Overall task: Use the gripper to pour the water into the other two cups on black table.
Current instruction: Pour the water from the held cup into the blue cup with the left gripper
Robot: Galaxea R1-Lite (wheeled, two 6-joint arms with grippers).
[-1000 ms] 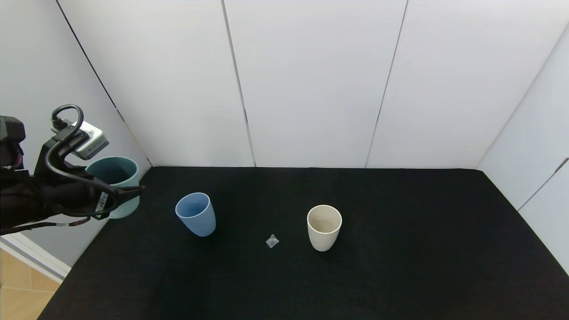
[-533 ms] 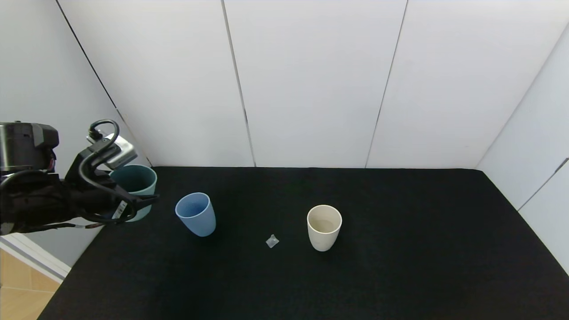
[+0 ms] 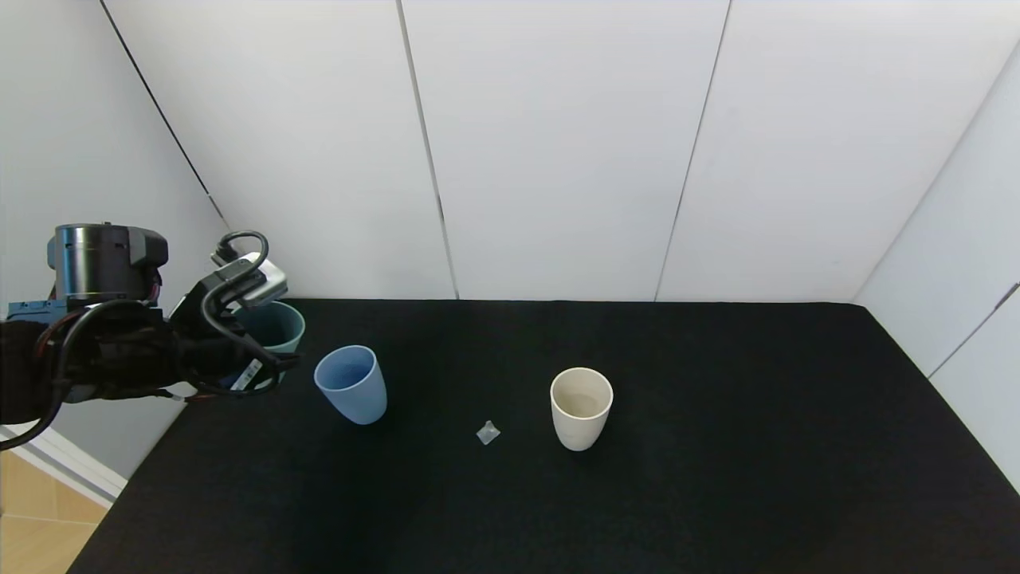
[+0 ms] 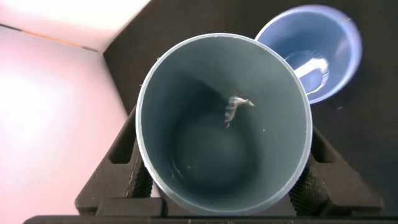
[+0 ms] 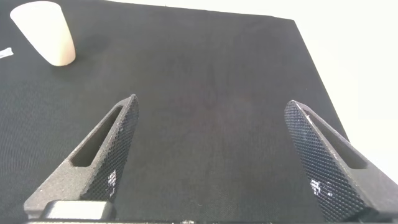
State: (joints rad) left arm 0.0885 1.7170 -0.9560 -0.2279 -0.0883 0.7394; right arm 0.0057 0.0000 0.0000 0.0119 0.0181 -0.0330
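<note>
My left gripper is shut on the teal-green cup and holds it upright above the left edge of the black table, just left of the blue cup. In the left wrist view the teal cup fills the frame between my fingers, with a little water in its bottom, and the blue cup stands just beyond its rim. The cream-white cup stands upright mid-table and shows in the right wrist view. My right gripper is open and empty above bare table, out of the head view.
A small clear crumpled scrap lies on the table between the blue and white cups. White wall panels close the back and both sides. Light wooden floor shows past the table's left edge.
My left gripper has carried the teal cup to the right, from beyond the table's left edge to close beside the blue cup. The blue and white cups have not moved.
</note>
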